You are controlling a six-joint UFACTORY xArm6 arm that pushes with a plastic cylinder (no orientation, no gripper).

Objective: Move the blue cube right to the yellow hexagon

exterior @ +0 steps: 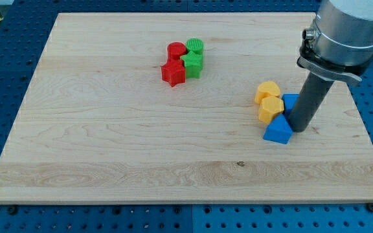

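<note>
The blue cube [291,101] sits at the view's right, mostly hidden behind my rod, touching the right side of the yellow blocks. Two yellow blocks stand stacked in depth: one [267,90] toward the view's top and a hexagon-like one [271,107] just below it. A blue triangular block [278,130] lies just below them. My tip [301,128] rests on the board immediately right of the blue triangular block and below the blue cube, touching or nearly touching both.
A cluster sits at the view's upper middle: a red cylinder [176,50], a green cylinder [195,46], a green star-like block [192,63] and a red star-like block [173,73]. The wooden board [109,142] ends close to the right of my rod.
</note>
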